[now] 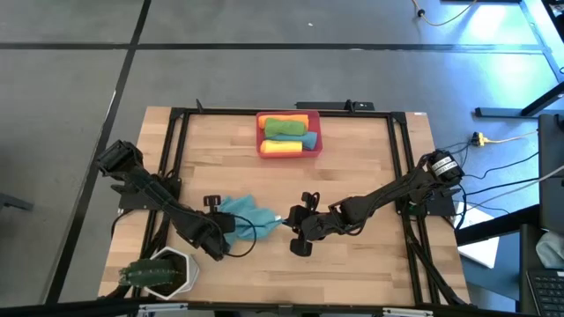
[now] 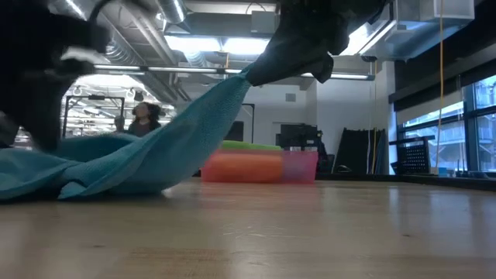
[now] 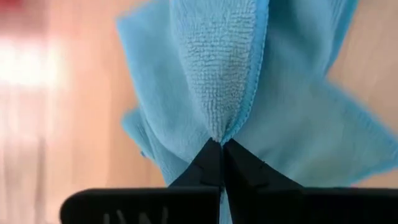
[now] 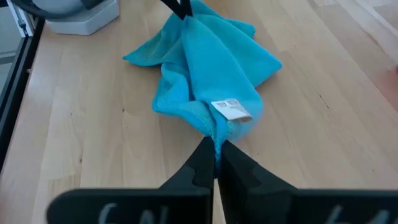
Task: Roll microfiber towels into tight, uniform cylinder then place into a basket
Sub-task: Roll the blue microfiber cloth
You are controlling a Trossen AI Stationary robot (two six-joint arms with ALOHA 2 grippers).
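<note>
- The left gripper (image 3: pixel 221 144), a pair of dark fingers, is pinched tight on a fold of a soft teal-blue microfiber towel (image 1: pixel 245 214), about midway between the front and back edges of the wooden table (image 1: pixel 370 158), left of centre.
- The right gripper (image 4: pixel 216 146) is clamped on the opposite corner of the same towel, beside its small white label (image 4: pixel 231 109), near the middle of the table.
- The towel lies crumpled between the two grippers; the right one lifts its corner off the wood, so the cloth slopes up from the table.
- A small rectangular red-pink plastic basket (image 1: pixel 260 132) sits at the middle of the back edge, well apart from the towel.
- Rolled towels lie in it: green (image 1: pixel 284 129), orange (image 1: pixel 293 118), yellow (image 1: pixel 280 147), and a teal one (image 1: pixel 308 140).
- A white hexagonal pot with a green plant (image 1: pixel 160 273) stands at the front left corner.
</note>
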